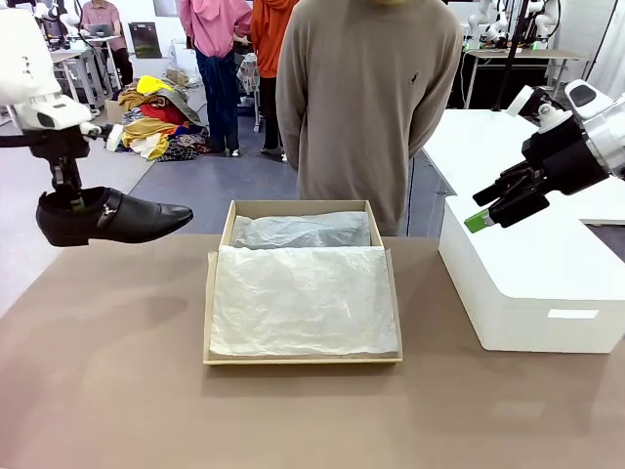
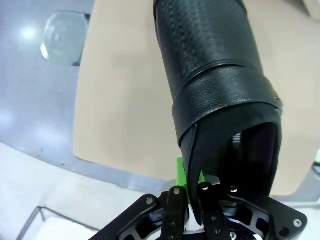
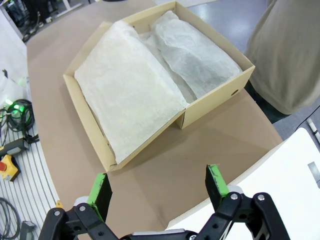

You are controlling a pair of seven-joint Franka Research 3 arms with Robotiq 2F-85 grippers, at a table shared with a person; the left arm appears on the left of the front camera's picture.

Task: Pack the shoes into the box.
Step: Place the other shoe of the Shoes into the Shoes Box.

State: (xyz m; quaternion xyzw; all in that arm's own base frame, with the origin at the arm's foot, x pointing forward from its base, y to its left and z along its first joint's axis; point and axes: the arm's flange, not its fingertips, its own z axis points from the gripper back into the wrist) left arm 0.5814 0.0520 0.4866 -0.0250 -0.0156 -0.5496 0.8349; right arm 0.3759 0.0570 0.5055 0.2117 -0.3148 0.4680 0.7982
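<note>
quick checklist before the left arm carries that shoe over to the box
1. Grip: left gripper is shut on the shoe at the rim of its opening: ok.
2. Clearance: the shoe hangs above the table, left of the box: ok.
3. Box open on top: ok.
4. Room inside: tissue paper covers the inside, so what lies under it: cannot tell.
5. Right gripper is open, off above the white box, out of the path: ok.
6. Person stands at the far edge, no hand over the box: ok.
</note>
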